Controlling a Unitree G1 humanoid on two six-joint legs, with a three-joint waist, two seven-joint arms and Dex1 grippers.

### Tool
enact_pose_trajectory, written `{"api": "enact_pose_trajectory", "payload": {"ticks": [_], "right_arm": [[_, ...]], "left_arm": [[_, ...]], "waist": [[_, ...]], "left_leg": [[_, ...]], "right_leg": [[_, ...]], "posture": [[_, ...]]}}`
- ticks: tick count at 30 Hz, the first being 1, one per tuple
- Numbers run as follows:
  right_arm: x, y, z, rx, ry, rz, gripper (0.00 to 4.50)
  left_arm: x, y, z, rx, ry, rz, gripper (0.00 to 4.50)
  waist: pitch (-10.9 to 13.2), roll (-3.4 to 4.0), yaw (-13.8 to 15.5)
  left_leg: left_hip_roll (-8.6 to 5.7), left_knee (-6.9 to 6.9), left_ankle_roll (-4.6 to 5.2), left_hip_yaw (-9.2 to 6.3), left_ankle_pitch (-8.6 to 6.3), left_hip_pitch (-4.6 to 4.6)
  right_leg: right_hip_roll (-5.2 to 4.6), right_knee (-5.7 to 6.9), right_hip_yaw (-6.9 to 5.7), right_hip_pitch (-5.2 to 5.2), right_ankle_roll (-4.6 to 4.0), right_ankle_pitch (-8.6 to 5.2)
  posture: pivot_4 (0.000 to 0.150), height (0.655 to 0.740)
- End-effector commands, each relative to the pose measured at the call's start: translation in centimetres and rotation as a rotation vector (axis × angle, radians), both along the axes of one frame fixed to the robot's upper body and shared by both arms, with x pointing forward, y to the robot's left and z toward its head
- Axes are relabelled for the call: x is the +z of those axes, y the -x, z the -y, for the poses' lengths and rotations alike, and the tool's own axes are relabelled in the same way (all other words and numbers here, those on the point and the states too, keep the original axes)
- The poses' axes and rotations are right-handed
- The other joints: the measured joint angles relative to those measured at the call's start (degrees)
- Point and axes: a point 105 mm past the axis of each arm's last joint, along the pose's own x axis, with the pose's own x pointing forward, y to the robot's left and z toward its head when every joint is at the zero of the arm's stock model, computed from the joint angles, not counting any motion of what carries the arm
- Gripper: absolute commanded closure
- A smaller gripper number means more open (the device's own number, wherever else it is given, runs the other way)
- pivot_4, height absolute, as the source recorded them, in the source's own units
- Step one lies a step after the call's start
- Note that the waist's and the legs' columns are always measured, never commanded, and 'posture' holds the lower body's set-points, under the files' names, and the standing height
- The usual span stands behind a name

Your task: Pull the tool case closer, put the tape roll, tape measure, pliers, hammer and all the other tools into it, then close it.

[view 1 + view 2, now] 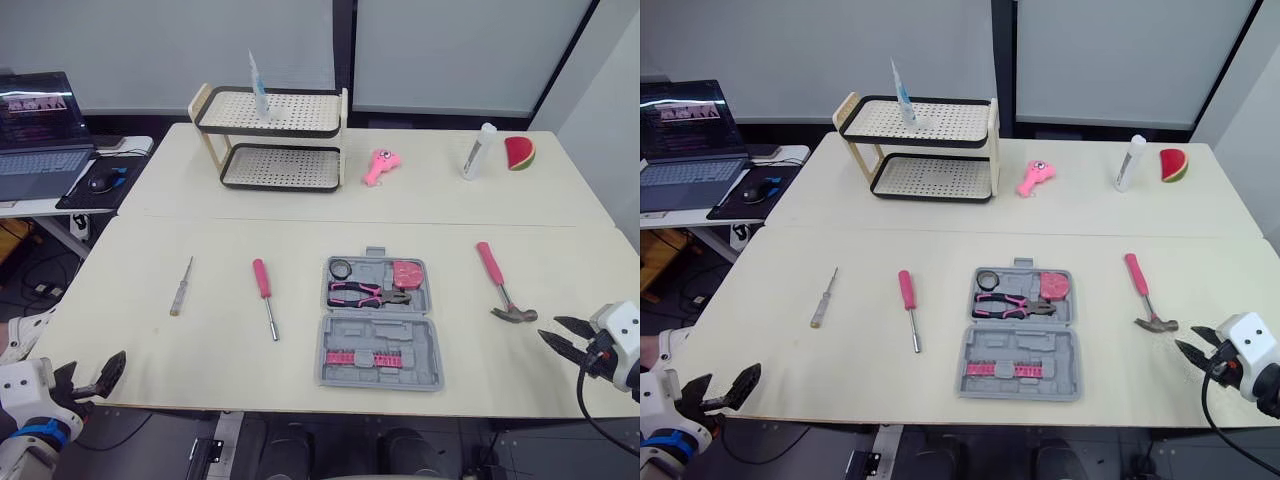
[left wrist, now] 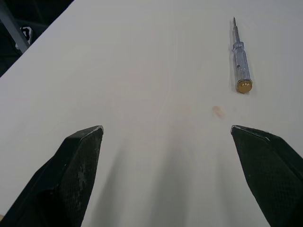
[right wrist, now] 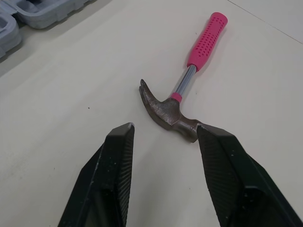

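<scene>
The grey tool case [image 1: 382, 333] lies open at the table's front centre. In it sit a black tape roll [image 1: 341, 267], a pink tape measure [image 1: 406, 272] and pink-handled pliers [image 1: 368, 293]. A pink-handled hammer [image 1: 503, 285] lies to the right of the case. My right gripper [image 1: 562, 338] is open, just short of the hammer head [image 3: 170, 111] and not touching it. Left of the case lie a pink screwdriver [image 1: 266, 296] and a small clear-handled screwdriver [image 2: 240, 59]. At the front left edge my left gripper [image 1: 95, 378] is open and holds nothing.
A two-tier rack [image 1: 275, 135] with a tube [image 1: 258, 88] on its top shelf stands at the back. To its right are a pink toy [image 1: 380, 165], a white tube [image 1: 479, 151] and a watermelon slice [image 1: 519, 153]. A laptop [image 1: 40, 130] sits on a side desk at left.
</scene>
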Motion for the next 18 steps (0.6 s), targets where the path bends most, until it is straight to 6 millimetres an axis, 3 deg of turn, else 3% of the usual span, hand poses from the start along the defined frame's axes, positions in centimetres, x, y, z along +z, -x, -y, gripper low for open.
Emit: {"api": "enact_pose_trajectory", "payload": {"ticks": [1, 6, 11, 12, 15, 18], "right_arm": [[1.5, -0.6, 0.0, 0.036, 0.025, 0.037, 1.33], [2.3, -1.5, -0.7, 0.088, 0.04, 0.061, 0.04], [3.8, -2.8, -4.4, 0.263, 0.047, 0.075, 0.04], [4.2, -3.0, -5.3, 0.303, 0.042, 0.082, 0.04], [7.1, -4.1, -11.3, 0.558, -0.004, 0.112, 0.04], [8.7, -4.3, -14.6, 0.699, -0.044, 0.1, 0.04]], "left_arm": [[1.2, -0.2, -0.1, -0.003, -0.03, 0.037, 0.0], [1.3, -0.1, 0.1, -0.013, -0.033, 0.037, 0.0], [1.6, -0.1, 0.1, -0.025, -0.035, 0.043, 0.0], [1.6, -0.1, 0.2, -0.025, -0.035, 0.045, 0.0], [1.6, 0.0, 0.5, -0.032, -0.039, 0.038, 0.0], [1.7, 0.1, 1.1, -0.057, -0.041, 0.028, 0.0]], "waist": [[0.0, 0.0, -0.04], [-0.01, -0.01, -0.2], [-0.01, 0.0, -0.24], [-0.01, 0.0, -0.24], [-0.01, 0.02, -0.52], [-0.02, 0.0, -0.36]], "left_leg": [[0.0, -0.01, 0.0, 0.01, 0.0, 0.0], [0.03, -0.03, 0.0, 0.01, 0.0, 0.02], [0.02, -0.04, 0.0, 0.02, 0.0, 0.03], [0.03, -0.03, 0.0, 0.03, 0.0, 0.03], [0.05, -0.04, -0.01, 0.02, 0.0, 0.04], [0.11, -0.06, -0.01, -0.07, 0.0, 0.02]], "right_leg": [[0.0, -0.02, 0.0, 0.0, 0.0, 0.0], [0.01, -0.03, 0.0, 0.0, 0.0, 0.0], [0.0, -0.04, 0.02, 0.01, 0.0, 0.0], [0.0, -0.04, 0.02, 0.01, 0.0, 0.0], [0.01, -0.02, 0.02, -0.02, -0.01, 0.0], [0.04, -0.05, -0.07, -0.02, -0.01, 0.0]], "posture": [[0.15, 0.729], [0.15, 0.729], [0.15, 0.729], [0.15, 0.729], [0.15, 0.729], [0.15, 0.729]]}}
